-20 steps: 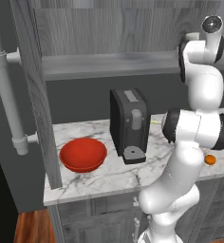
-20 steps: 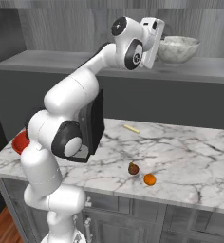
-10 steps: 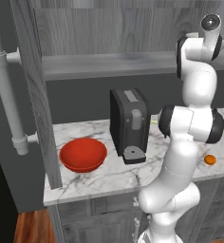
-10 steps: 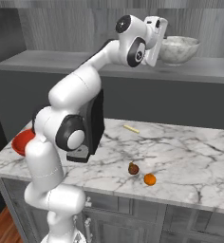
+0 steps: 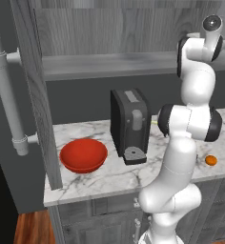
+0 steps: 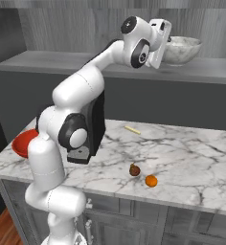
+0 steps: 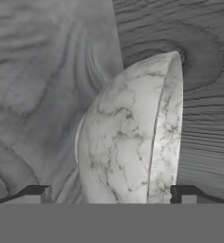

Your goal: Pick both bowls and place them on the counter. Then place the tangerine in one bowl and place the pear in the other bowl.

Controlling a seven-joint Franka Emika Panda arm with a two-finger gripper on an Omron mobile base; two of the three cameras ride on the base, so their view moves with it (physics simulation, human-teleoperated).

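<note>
The white Franka arm reaches up to the plain grey shelf board, where the wide white-grey marbled stone bowl sits upright. In the right base view the gripper is at the near left side of that marbled bowl, level with its rim. In the hand view the marbled bowl lies between the two dark fingertips, which stand well apart on either side of it; the jaws are spread and I cannot tell whether either tip touches the bowl's wall.

Taking the black upright coffee machine on the white marble counter with grey veins as the landmark: the glossy plain red wide round bowl rests on the counter just to the machine's left in the left base view, close to a grey vertical cabinet panel. The tiny dark brown tapered pear and the tiny bright orange tangerine lie on the counter well to the machine's other side, near the front edge, just beside each other, with the tangerine nearer the edge. A thin pale stick lies on the counter behind them, nearer the back wall. A pale grey bar handle is mounted on the cabinet panel, left of the red bowl.
</note>
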